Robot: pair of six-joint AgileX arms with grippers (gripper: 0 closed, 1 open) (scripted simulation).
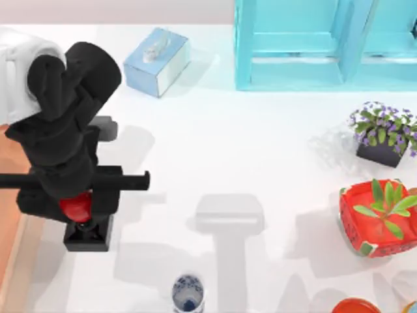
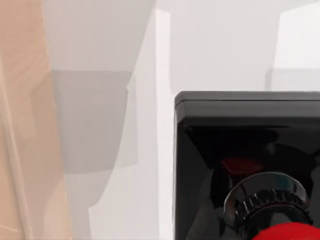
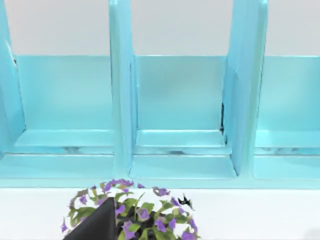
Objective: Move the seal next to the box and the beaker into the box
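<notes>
One job looks under way: from above, the left tool holds the seal at the left side of the table; the beaker waits on the bench. Left wrist view shows the seal's base near the wooden edge.

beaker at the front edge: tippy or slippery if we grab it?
Probably somewhat tippy: the beaker stands upright, narrow, alone on the table. Its painted surface looks glazed, so likely slippery and rigid, maybe fragile. A round body would probably roll if knocked over.
</notes>
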